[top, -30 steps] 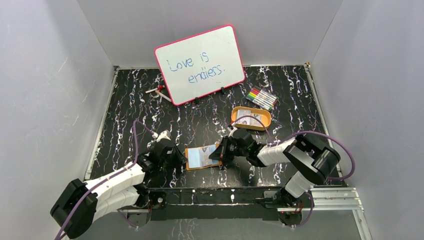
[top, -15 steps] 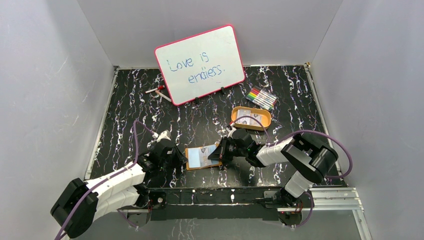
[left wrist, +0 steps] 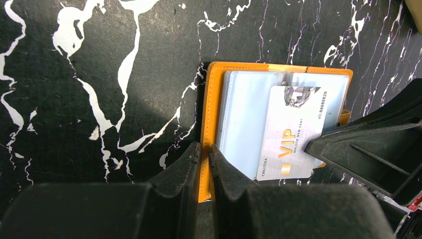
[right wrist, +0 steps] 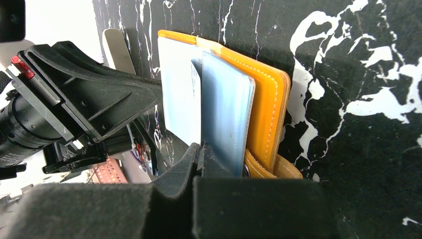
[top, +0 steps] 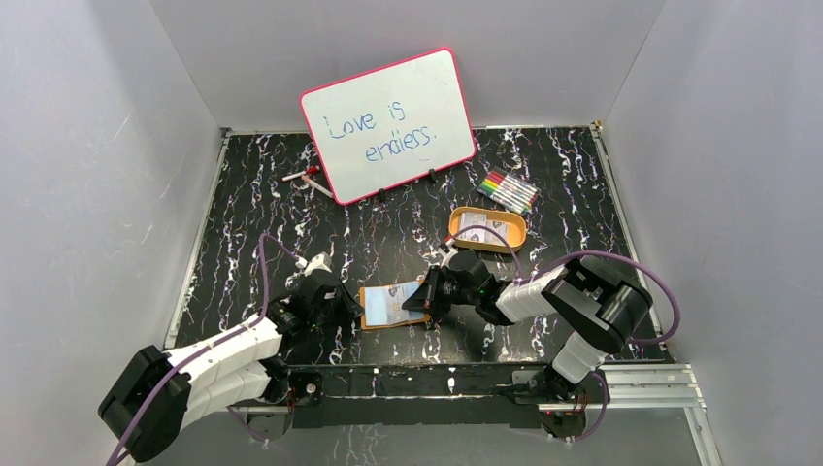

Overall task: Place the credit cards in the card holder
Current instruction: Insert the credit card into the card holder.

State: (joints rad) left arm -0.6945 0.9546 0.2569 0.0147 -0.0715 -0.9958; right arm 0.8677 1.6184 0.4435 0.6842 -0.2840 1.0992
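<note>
The orange card holder (top: 375,311) lies open on the black marbled table, clear sleeves up. My left gripper (top: 346,309) is shut on its left cover edge, seen in the left wrist view (left wrist: 205,148) pinching the orange border (left wrist: 211,99). My right gripper (top: 419,301) is shut on a pale credit card (left wrist: 293,134) marked VIP, held over the sleeves on the right half. In the right wrist view (right wrist: 200,146) the card (right wrist: 181,97) is seen nearly edge-on over a blue-tinted sleeve (right wrist: 226,109). More credit cards (top: 482,230) lie in the orange tray.
The orange oval tray (top: 456,225) sits behind the right gripper. A pink-rimmed whiteboard (top: 388,121) stands at the back, with coloured markers (top: 507,190) to its right and a red-and-white pen (top: 306,177) to its left. Grey walls enclose the table.
My right gripper has edged slightly left with the card, further over the open card holder. The left gripper and the card holder have stayed put.
</note>
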